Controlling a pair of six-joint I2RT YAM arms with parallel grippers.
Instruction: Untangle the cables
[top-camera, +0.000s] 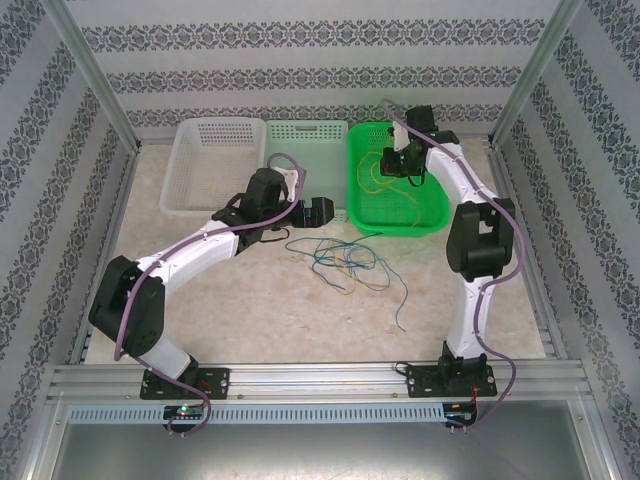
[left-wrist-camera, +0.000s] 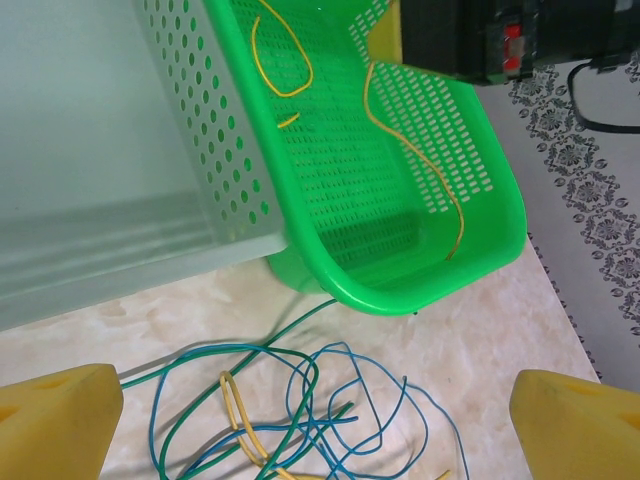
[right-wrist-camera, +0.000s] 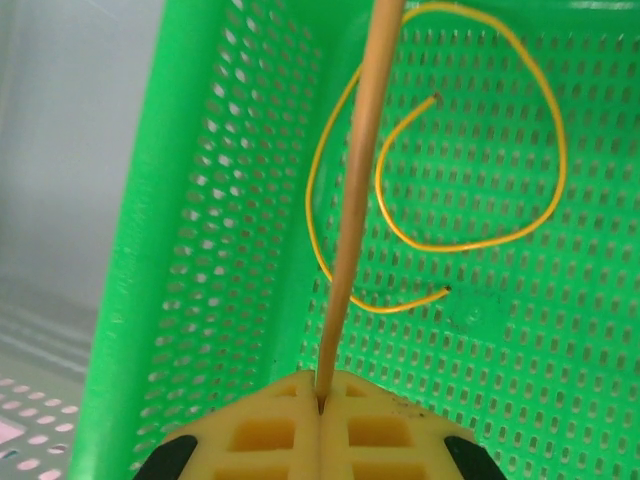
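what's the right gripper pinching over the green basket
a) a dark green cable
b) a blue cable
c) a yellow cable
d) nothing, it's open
c: in the right wrist view the right gripper has its jaws closed on a yellow cable, which runs straight out from between them above the floor of the green basket.

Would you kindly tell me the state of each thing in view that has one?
left claw: open, beside the cable tangle.
right claw: shut on a yellow cable, over the green basket.
green basket: upright, holding a loose yellow loop.
cable tangle: blue, green and yellow, intertwined on the table.
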